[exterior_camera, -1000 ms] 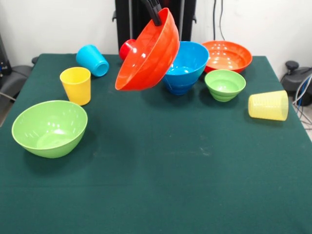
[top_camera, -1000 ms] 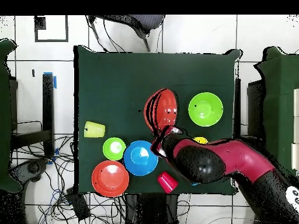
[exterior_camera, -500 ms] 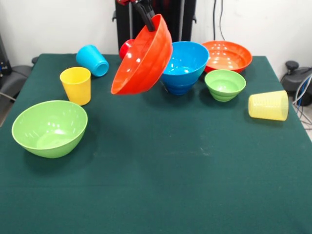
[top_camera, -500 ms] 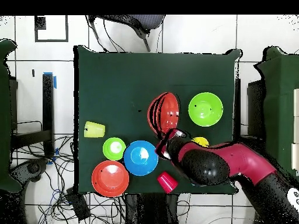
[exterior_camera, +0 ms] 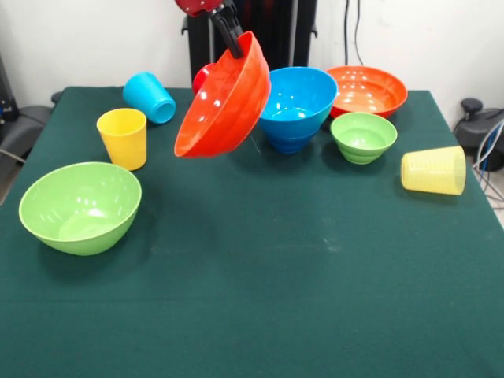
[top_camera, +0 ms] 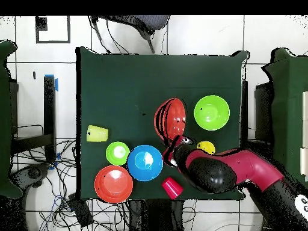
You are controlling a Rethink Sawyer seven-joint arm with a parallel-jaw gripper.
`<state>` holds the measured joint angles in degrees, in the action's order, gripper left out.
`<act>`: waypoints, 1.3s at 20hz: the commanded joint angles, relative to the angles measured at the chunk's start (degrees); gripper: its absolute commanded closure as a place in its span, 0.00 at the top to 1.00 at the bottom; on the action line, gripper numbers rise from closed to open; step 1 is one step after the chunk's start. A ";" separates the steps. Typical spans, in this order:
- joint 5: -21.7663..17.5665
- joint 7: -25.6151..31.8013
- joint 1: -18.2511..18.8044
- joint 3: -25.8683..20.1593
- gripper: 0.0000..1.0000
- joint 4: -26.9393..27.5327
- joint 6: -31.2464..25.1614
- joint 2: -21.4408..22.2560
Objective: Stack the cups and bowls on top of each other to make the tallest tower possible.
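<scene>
My gripper (exterior_camera: pixel 230 38) is shut on the rim of a wide orange-red bowl (exterior_camera: pixel 224 98) and holds it tilted in the air, just left of the big blue bowl (exterior_camera: pixel 295 102). The held bowl also shows in the overhead view (top_camera: pixel 171 118), beside the gripper (top_camera: pixel 174 144). The second orange-red bowl (exterior_camera: pixel 366 89), the small green bowl (exterior_camera: pixel 363 135) and the big green bowl (exterior_camera: pixel 80 206) stand apart on the table. The yellow cup (exterior_camera: pixel 123 138) is upright. The light blue cup (exterior_camera: pixel 149 97) and the ribbed pale yellow cup (exterior_camera: pixel 433 170) lie on their sides. The red cup (exterior_camera: pixel 203 79) is partly hidden behind the held bowl. No tower shows.
The green table (exterior_camera: pixel 260 299) carries everything, with bare cloth across its near half. The black pedestal (exterior_camera: pixel 276 31) stands at the far edge. In the overhead view the red arm (top_camera: pixel 240 171) covers the table's corner by the yellow cup (top_camera: pixel 206 145).
The gripper has carried the tilted orange-red bowl a little to the left in the front view, away from the big blue bowl. Nothing else has moved.
</scene>
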<state>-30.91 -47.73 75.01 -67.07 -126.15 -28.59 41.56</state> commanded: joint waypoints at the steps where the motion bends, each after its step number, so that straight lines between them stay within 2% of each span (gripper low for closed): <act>1: -5.06 -0.65 -1.94 2.65 0.00 -2.01 0.76 -4.30; 4: -5.78 0.25 -0.40 2.04 0.00 -2.39 0.70 -5.16; 8: -4.89 -0.86 -1.33 1.39 0.00 -2.14 -0.01 -4.09; 12: -3.66 -0.90 -0.56 -0.18 0.00 -2.70 -0.48 -3.14; 17: -3.98 -1.52 -0.90 0.66 0.00 -1.83 0.30 -3.97; 22: -7.26 -0.53 -1.35 3.35 0.00 -1.02 1.71 -6.61; 26: -6.41 0.05 -0.17 2.21 0.00 -1.24 0.67 -6.59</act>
<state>-33.33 -47.73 75.48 -67.01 -126.14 -28.58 37.91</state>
